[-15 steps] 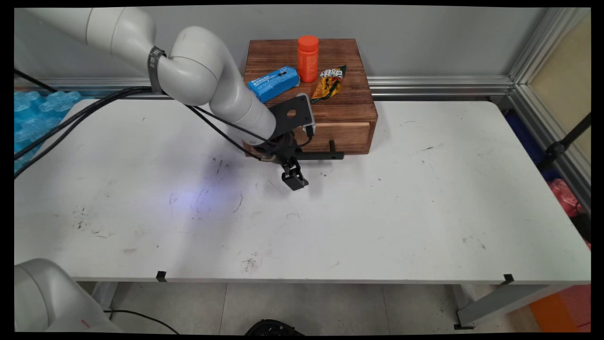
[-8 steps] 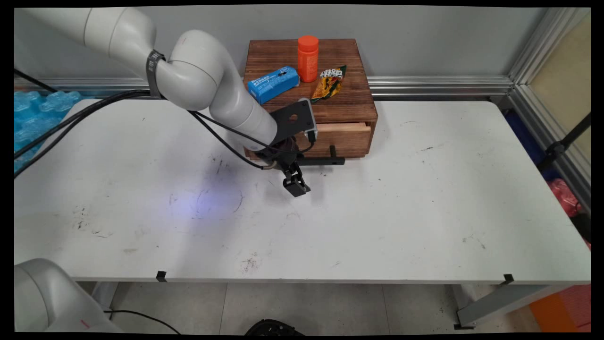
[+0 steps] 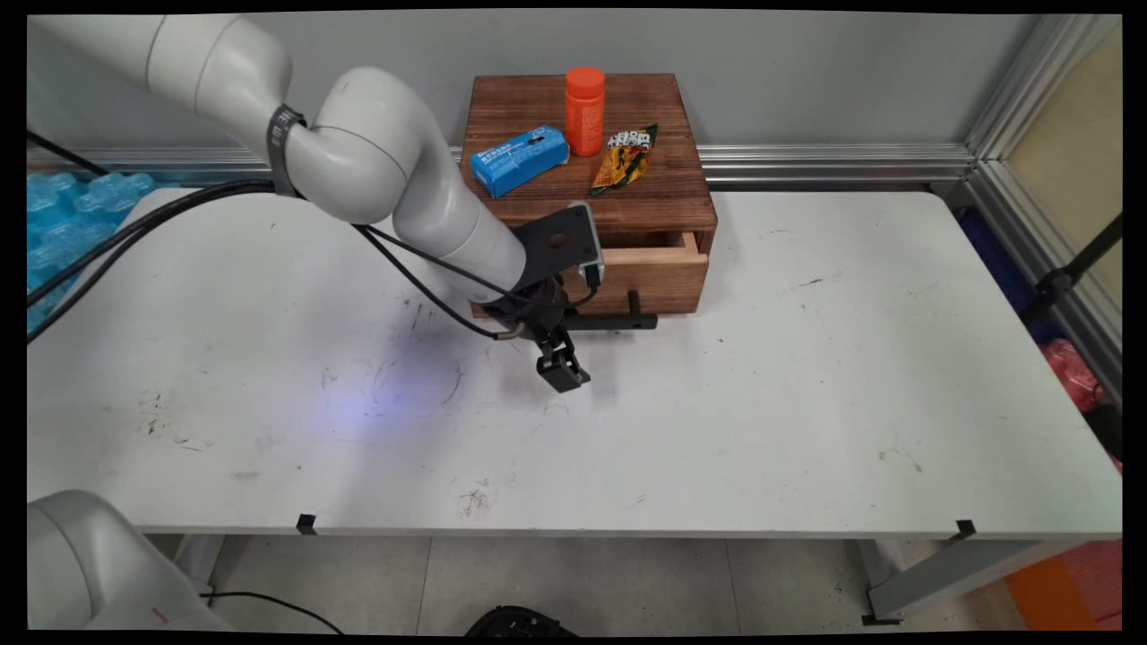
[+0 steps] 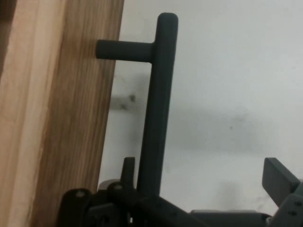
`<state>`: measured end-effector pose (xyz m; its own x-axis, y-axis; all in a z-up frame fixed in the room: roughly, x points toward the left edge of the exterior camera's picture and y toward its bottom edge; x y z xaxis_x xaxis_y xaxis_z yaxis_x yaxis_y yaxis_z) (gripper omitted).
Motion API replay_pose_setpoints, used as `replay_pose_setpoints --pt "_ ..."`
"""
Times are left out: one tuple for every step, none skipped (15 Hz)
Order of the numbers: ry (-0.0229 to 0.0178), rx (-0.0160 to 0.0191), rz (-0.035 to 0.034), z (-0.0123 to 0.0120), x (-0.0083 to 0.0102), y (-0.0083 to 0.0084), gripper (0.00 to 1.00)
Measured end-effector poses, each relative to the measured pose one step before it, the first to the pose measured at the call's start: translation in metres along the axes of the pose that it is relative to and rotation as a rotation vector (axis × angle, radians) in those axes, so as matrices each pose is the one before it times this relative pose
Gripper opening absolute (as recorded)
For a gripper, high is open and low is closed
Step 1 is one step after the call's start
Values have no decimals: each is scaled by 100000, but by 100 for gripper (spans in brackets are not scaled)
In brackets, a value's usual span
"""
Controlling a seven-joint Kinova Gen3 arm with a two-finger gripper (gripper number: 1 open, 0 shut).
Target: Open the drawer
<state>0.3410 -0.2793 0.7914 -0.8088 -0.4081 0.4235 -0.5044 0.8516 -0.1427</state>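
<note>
A dark wooden box (image 3: 674, 193) stands at the table's far side, and its drawer (image 3: 668, 273) is pulled partly out. The drawer's black bar handle (image 3: 614, 320) (image 4: 156, 109) runs between the fingers of my gripper (image 3: 556, 348) (image 4: 202, 169). In the hand view the bar lies close against one finger (image 4: 128, 166), on the drawer's side, while the other finger (image 4: 279, 177) stands far off it. The gripper is open, hooked behind the bar rather than clamped on it.
On top of the box lie a blue carton (image 3: 520, 159), an upright orange bottle (image 3: 584, 109) and a yellow snack packet (image 3: 625, 159). Black cables (image 3: 134, 233) hang from the arm over the table's left. Blue plastic (image 3: 54, 215) sits beyond the left edge.
The drawer has slid out of the box toward the table's near side. The handle and my gripper moved the same way together.
</note>
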Motion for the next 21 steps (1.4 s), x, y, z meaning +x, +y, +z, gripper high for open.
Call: replay_pose_setpoints --pt "-117 -508 172 -85 -42 359 100" --pt "-71 -475 147 -81 -30 331 100" --pt "-88 -470 169 -80 -28 329 100" --pt "-108 -639 223 -108 -38 445 100" --pt "-56 -491 181 -88 -31 337 100" --pt "-95 -549 202 -98 -45 384 100" --pt "-73 -563 240 -93 -39 385 100" --pt "-82 -546 273 -85 -40 377 100" --pt "-9 -529 278 -69 -25 340 100" --pt "-34 -349 193 -39 -12 225 100" --pt "17 -656 396 -63 -8 405 100" --pt "1 -534 315 -52 -5 342 100" --pt "-12 -635 322 -52 0 411 100" --pt "16 -550 303 -42 6 352 100" --pt "-2 -347 177 -28 2 229 100" --pt "-10 -645 322 -53 -7 411 100" --pt "-8 -629 332 -53 -12 397 100" --pt "-14 -359 166 -33 -16 228 100" --pt "-58 -614 326 -55 -39 389 100" --pt "-52 -516 213 -49 -43 325 100" --pt "-88 -568 248 -61 -66 358 100"
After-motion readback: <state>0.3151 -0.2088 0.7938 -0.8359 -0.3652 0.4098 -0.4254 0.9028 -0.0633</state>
